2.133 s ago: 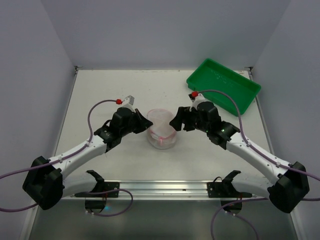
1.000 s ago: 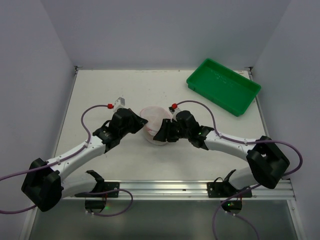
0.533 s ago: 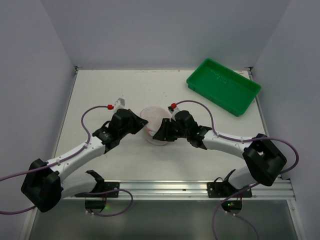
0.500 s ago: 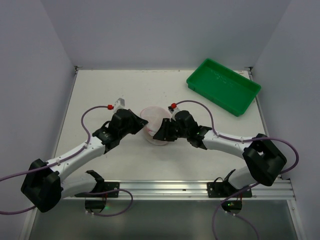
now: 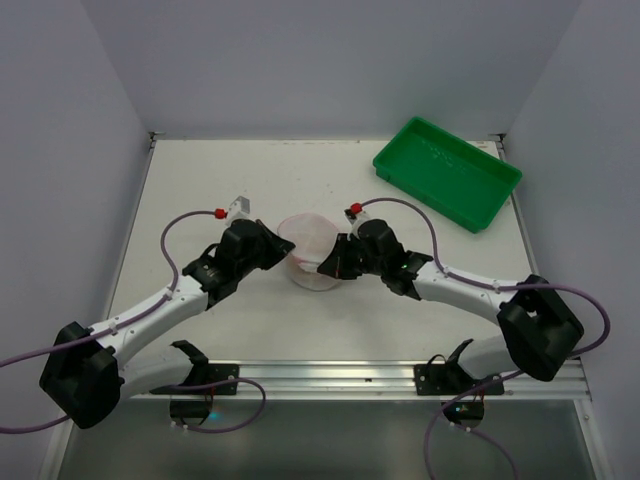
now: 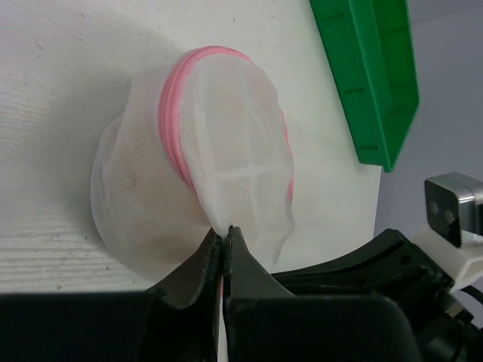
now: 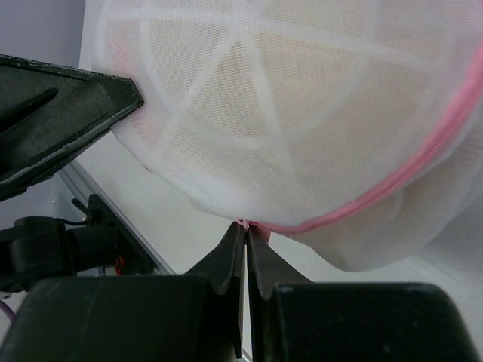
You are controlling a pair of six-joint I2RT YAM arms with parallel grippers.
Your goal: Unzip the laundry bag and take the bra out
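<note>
The laundry bag (image 5: 310, 240), a small white mesh pouch with pink zip trim, sits at the table's middle between both arms. My left gripper (image 5: 287, 254) is at its left side, shut on a pinch of the white mesh (image 6: 225, 228). My right gripper (image 5: 326, 266) is at the bag's near right rim. In the right wrist view its jaws are shut (image 7: 246, 225) on the pink zip (image 7: 392, 185) at its end. The bag (image 7: 302, 113) fills that view. The bra is inside the bag; only a pale beige shade shows through the mesh (image 6: 226, 143).
A green plastic tray (image 5: 448, 172) stands at the back right corner; its edge (image 6: 370, 83) also shows in the left wrist view. Grey walls close the table on three sides. A metal rail (image 5: 320, 375) runs along the near edge.
My right gripper has gone from half open to shut on the zip at the bag's near rim. The left gripper has kept its hold on the mesh.
</note>
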